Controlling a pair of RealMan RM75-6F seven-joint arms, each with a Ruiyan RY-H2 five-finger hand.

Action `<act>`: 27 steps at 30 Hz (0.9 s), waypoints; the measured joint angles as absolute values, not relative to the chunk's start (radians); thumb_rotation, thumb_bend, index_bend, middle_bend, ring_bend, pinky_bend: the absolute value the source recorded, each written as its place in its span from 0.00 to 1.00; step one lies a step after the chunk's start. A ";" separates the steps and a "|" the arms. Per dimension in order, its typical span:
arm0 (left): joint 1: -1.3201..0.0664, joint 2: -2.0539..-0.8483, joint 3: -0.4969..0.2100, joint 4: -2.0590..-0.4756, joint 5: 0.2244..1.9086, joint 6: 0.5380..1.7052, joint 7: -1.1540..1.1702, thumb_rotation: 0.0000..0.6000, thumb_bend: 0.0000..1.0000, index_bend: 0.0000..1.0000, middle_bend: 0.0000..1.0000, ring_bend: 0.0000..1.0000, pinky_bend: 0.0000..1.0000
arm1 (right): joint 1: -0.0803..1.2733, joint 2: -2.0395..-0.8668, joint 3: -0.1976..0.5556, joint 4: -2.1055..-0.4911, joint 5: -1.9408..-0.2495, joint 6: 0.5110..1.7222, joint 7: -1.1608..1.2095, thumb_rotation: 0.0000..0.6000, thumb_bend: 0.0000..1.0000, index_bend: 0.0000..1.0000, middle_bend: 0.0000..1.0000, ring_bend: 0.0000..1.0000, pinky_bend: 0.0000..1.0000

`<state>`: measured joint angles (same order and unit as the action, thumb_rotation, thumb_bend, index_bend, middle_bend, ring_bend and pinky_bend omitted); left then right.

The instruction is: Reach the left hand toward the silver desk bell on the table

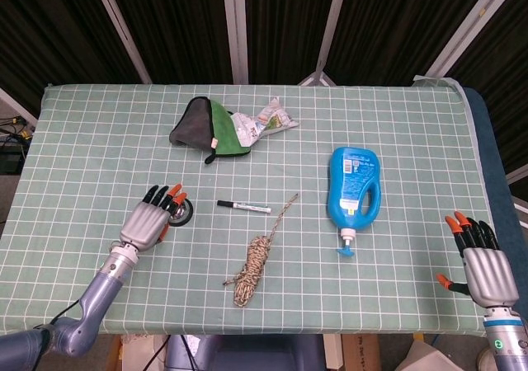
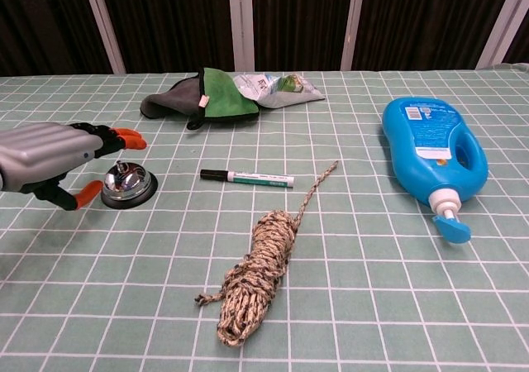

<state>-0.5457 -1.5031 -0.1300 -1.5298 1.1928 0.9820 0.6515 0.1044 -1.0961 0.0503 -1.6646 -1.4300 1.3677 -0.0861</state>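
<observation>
The silver desk bell point(image 2: 128, 183) with a black base stands on the left half of the green checked table; in the head view the bell point(image 1: 181, 211) is half covered by fingers. My left hand point(image 1: 150, 219) point(image 2: 51, 159) hovers just left of and partly above the bell, fingers apart and stretched over it, holding nothing. Whether the fingers touch the bell I cannot tell. My right hand point(image 1: 481, 267) stays at the table's front right corner, fingers apart and empty, seen only in the head view.
A black marker point(image 2: 246, 176) lies right of the bell. A coil of rope point(image 2: 254, 274) lies in front of it. A blue detergent bottle point(image 2: 433, 155) lies on its side at right. A grey-green cloth point(image 2: 202, 93) and a crinkled packet point(image 2: 274, 87) are at the back.
</observation>
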 measured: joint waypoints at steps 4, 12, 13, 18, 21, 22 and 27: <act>-0.552 -1.512 -0.113 -1.516 1.185 0.976 0.649 1.00 0.79 0.00 0.00 0.00 0.00 | 0.106 -1.094 0.050 -1.669 -1.429 1.365 -0.085 1.00 0.19 0.00 0.00 0.00 0.00; -0.550 -1.511 -0.065 -1.493 1.142 0.958 0.674 1.00 0.79 0.00 0.00 0.00 0.00 | 0.104 -1.092 0.051 -1.675 -1.422 1.366 -0.075 1.00 0.19 0.00 0.00 0.00 0.00; -0.550 -1.507 -0.063 -1.492 1.137 0.959 0.676 1.00 0.79 0.00 0.00 0.00 0.00 | 0.104 -1.092 0.051 -1.676 -1.422 1.365 -0.073 1.00 0.19 0.00 0.00 0.00 0.00; -0.554 -1.500 -0.069 -1.496 1.137 0.979 0.661 1.00 0.79 0.00 0.00 0.00 0.00 | 0.105 -1.092 0.052 -1.678 -1.420 1.365 -0.073 1.00 0.19 0.00 0.00 0.00 0.00; -0.558 -1.500 -0.086 -1.505 1.146 1.002 0.640 1.00 0.78 0.00 0.00 0.00 0.00 | 0.105 -1.092 0.051 -1.677 -1.420 1.366 -0.071 1.00 0.19 0.00 0.00 0.00 0.00; -0.559 -1.499 -0.094 -1.510 1.152 1.012 0.630 1.00 0.77 0.00 0.00 0.00 0.00 | 0.105 -1.091 0.051 -1.677 -1.420 1.365 -0.071 1.00 0.19 0.00 0.00 0.00 0.00; -0.569 -1.475 -0.136 -1.562 1.175 1.053 0.588 1.00 0.52 0.00 0.00 0.00 0.00 | 0.105 -1.091 0.050 -1.676 -1.423 1.367 -0.069 1.00 0.19 0.00 0.00 0.00 0.00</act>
